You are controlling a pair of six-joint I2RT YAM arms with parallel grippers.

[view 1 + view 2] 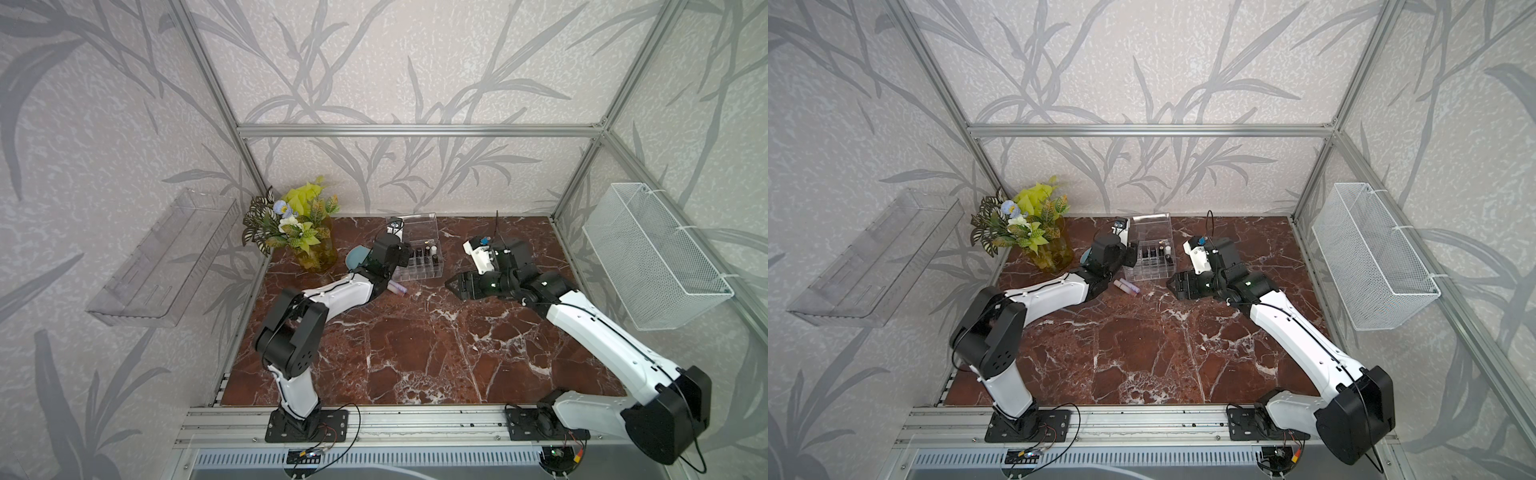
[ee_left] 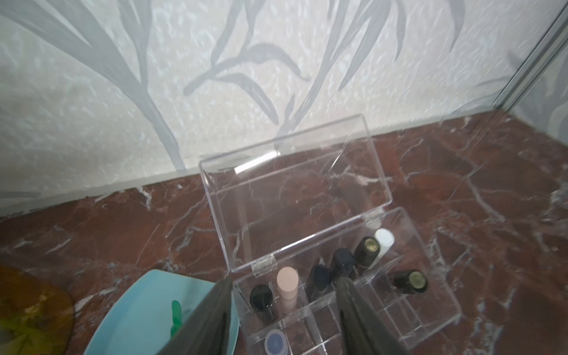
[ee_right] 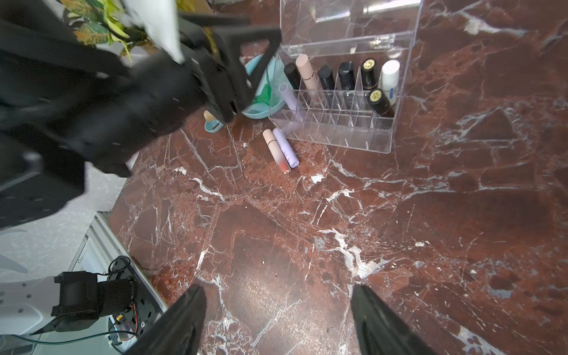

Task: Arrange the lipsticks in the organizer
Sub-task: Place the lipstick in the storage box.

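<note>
Big picture first: the red marble tabletop (image 3: 307, 233), and on it the organizer (image 3: 338, 136), a clear gridded box sitting right beneath the left gripper (image 2: 285, 284). Its lid (image 2: 295, 184) is open and stands up beyond the fingertips. That left gripper's jaws are parted with nothing between them but the cells below, so it's empty-handed, poised over a corner of the grid. The right gripper (image 3: 276, 292) is spread wide too and carries nothing. It hangs over bare marble with the organizer well ahead of its tips.

Now the lipsticks. A row stands in the cells just past the left fingertips: black tubes (image 2: 342, 262), a pale pink tube (image 2: 287, 287) and a white tube (image 2: 384, 242). A lilac tube (image 3: 287, 98) leans in the cell directly under the left jaws. Two lie loose, a pale pink lipstick (image 3: 276, 150) and a lilac lipstick (image 3: 286, 147). They're side by side and touching, just beside the organizer's front wall, back behind the left gripper toward its wrist and straight ahead of the right one.

My read on handling: these are light, rigid, smooth plastic cylinders, so they'll roll and may squirt out of a pinch near an end. Take one across its middle, jaws square to its long axis. With the pair touching, one finger must wedge between them or nudge the neighbour aside. The organizer looks light as well, so a bump could slide it.
</note>
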